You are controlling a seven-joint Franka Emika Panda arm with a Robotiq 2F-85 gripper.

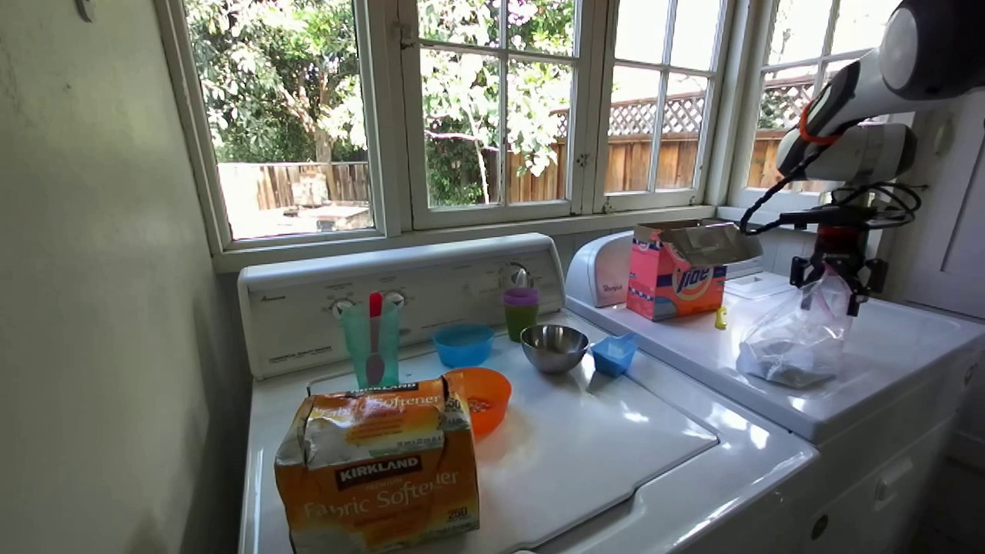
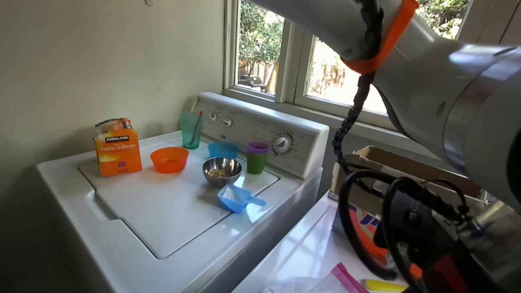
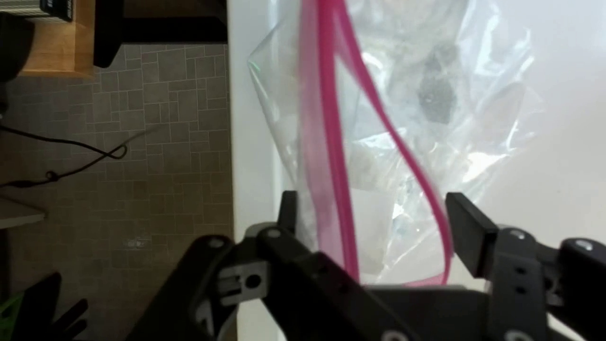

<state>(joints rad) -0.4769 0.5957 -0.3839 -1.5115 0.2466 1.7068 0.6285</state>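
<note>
A clear plastic zip bag (image 1: 796, 350) with a pink zip strip and greyish contents stands on the right-hand white appliance. In the wrist view the bag (image 3: 426, 137) lies under my gripper, its pink-edged mouth spread open. My gripper (image 3: 372, 206) is open, one finger on each side of the bag's mouth. In an exterior view the gripper (image 1: 829, 302) points down at the bag's top. The pink strip runs close to the right finger; I cannot tell whether it touches. In an exterior view only the bag's pink edge (image 2: 346, 278) shows, at the bottom.
A Tide box (image 1: 677, 281) with open flaps and a small yellow object (image 1: 721, 318) are near the bag. The washer holds a blue scoop (image 2: 236, 198), metal bowl (image 2: 222, 171), orange bowl (image 2: 169, 160), blue bowl (image 1: 463, 345), cups (image 1: 521, 314) and a Kirkland box (image 1: 377, 477).
</note>
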